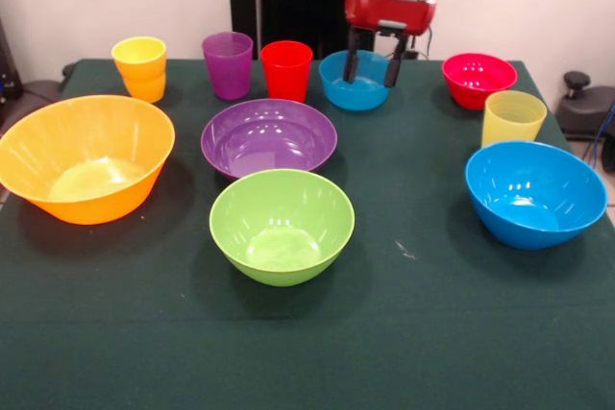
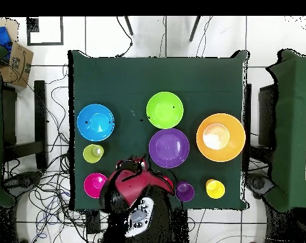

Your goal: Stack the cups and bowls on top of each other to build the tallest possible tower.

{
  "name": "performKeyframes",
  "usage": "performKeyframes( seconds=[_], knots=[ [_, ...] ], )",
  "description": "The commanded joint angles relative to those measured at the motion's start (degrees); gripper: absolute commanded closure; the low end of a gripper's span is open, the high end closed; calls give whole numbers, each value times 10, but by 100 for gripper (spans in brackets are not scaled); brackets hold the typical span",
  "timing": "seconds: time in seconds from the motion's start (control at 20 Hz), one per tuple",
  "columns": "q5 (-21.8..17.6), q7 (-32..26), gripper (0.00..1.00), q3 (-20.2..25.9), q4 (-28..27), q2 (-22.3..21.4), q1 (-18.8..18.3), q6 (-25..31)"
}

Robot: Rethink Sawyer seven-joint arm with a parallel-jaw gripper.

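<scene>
While the gripper (image 1: 374,66) hangs with its two fingers spread apart over the small blue bowl (image 1: 354,84), holding nothing, nothing is stacked: the purple bowl (image 1: 269,135) sits just in front of that bowl, and the green bowl (image 1: 282,225) nearer still.

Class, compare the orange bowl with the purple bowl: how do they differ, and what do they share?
The orange bowl is wider and deeper than the purple bowl. The orange bowl sits near the table's edge; the purple bowl sits mid-table, behind the green bowl. Both stand upright, empty and unstacked.
</scene>
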Motion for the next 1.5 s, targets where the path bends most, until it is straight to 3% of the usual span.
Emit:
performKeyframes(
  seconds=[0.05,0.15,0.4,0.75,0.9,1.2,1.5],
  knots=[
    [-16,23,0,94,12,-1,-93,30],
    [-5,49,0,81,4,29,-70,-1],
    [18,62,0,71,-3,24,-38,10],
    [-8,41,0,87,-18,46,-72,-1],
    [-16,36,0,113,-8,48,-99,-4],
    [-50,-31,0,242,-50,124,-238,46],
    [-88,-63,0,297,-95,181,-297,58]
  ],
)
